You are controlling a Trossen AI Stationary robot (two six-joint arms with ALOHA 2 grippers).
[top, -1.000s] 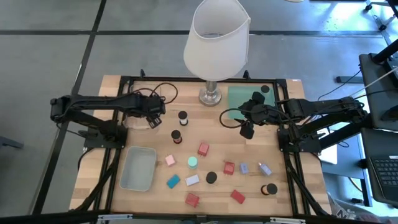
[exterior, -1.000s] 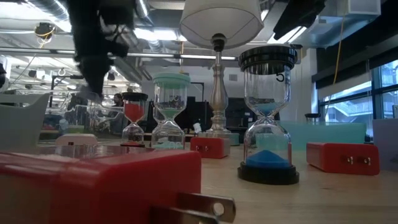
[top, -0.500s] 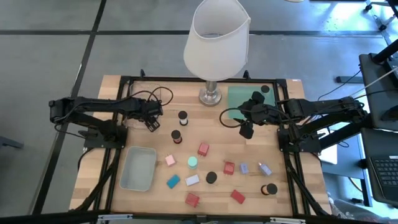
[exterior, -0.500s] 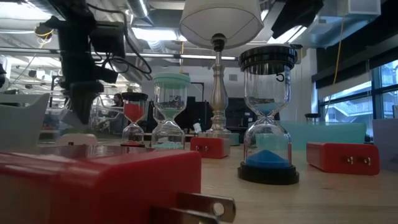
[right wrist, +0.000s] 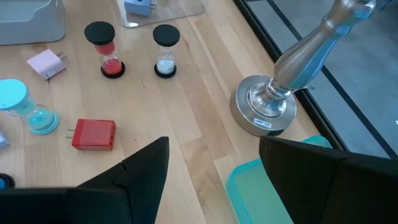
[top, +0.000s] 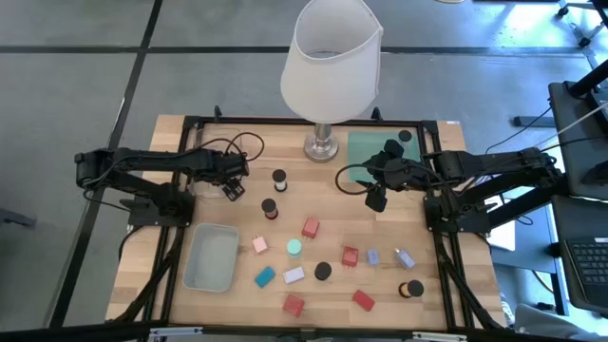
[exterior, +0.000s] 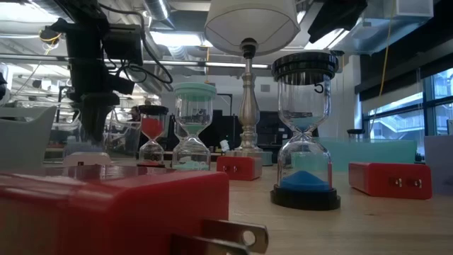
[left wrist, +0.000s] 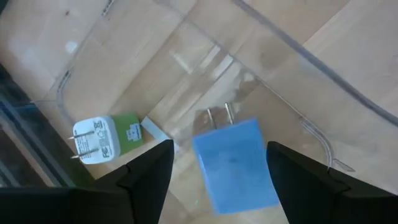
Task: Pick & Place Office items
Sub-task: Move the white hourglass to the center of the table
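The left end effector (left wrist: pixel 214 171), fingers spread and empty, hovers over the clear tray (left wrist: pixel 292 93) near the counter's left edge; inside lie a boxy blue plug (left wrist: pixel 235 163) and a green-white plug (left wrist: pixel 106 137). The right end effector (right wrist: pixel 208 165), also spread, hangs by the teal mat (right wrist: pixel 261 186). Other items scatter mid-counter.

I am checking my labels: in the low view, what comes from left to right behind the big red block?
Left gripper, red-sand hourglass, mint-capped hourglass, lamp stem, blue-sand hourglass, red charger block.
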